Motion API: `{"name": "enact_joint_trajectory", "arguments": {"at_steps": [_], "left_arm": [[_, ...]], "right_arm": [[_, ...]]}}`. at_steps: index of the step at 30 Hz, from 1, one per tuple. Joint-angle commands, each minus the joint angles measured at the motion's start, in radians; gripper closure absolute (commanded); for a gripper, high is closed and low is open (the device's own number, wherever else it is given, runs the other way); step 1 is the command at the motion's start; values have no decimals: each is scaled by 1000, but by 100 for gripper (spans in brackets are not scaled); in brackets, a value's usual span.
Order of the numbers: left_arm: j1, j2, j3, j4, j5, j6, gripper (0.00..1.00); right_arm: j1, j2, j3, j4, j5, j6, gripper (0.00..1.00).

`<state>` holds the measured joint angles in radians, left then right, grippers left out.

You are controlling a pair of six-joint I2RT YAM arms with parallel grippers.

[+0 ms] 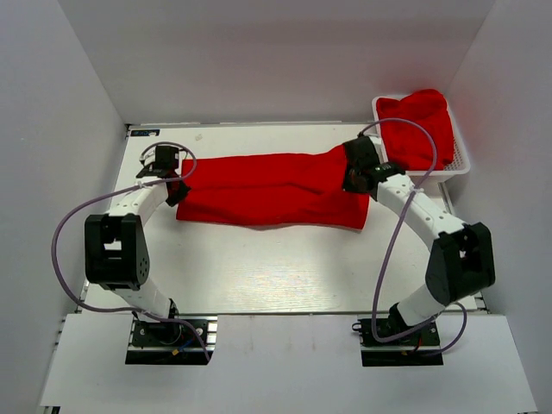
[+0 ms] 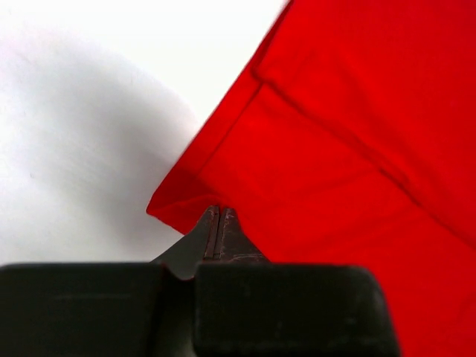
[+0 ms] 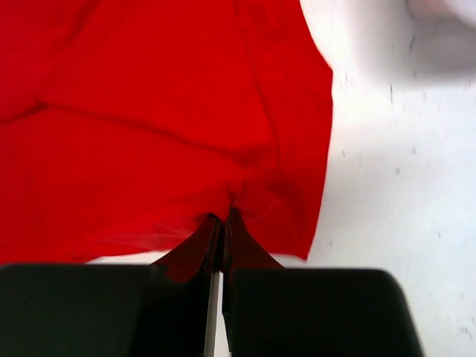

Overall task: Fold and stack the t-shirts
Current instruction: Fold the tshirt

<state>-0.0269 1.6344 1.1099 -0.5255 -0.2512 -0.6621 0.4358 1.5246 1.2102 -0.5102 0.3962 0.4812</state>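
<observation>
One red t-shirt [image 1: 267, 190] is stretched into a long band across the back half of the white table [image 1: 276, 276]. My left gripper [image 1: 178, 191] is shut on its left end. In the left wrist view the closed fingertips [image 2: 218, 213] pinch a hemmed corner of the t-shirt [image 2: 335, 149]. My right gripper [image 1: 352, 177] is shut on the right end. The right wrist view shows the t-shirt [image 3: 149, 126] puckering where the closed tips [image 3: 223, 217] bite it. More red t-shirts [image 1: 421, 125] lie heaped in the basket.
A white mesh basket [image 1: 457, 147] stands at the back right corner, close behind the right wrist. White walls enclose the table on the left, back and right. Purple cables loop from both arms.
</observation>
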Motion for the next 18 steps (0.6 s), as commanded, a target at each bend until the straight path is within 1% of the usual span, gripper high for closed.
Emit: {"name": "enact_joint_trajectory", "arguments": {"at_steps": [1,6,11,18], "left_arm": [[13,13,56,-14,-57,-10,100],[35,33,90,-5,-66,-19,100],[44,94,142,4,-66,-19,100],[53,172,174,56,-31,21,100]], "right_arm": [[-34,51,81,47,-42,-72,100],[-72,118,160,79,-79,-134,100],[-109,189,215,110,-126,-183,100],[-152,296,302,114,-178,-201,100]]}}
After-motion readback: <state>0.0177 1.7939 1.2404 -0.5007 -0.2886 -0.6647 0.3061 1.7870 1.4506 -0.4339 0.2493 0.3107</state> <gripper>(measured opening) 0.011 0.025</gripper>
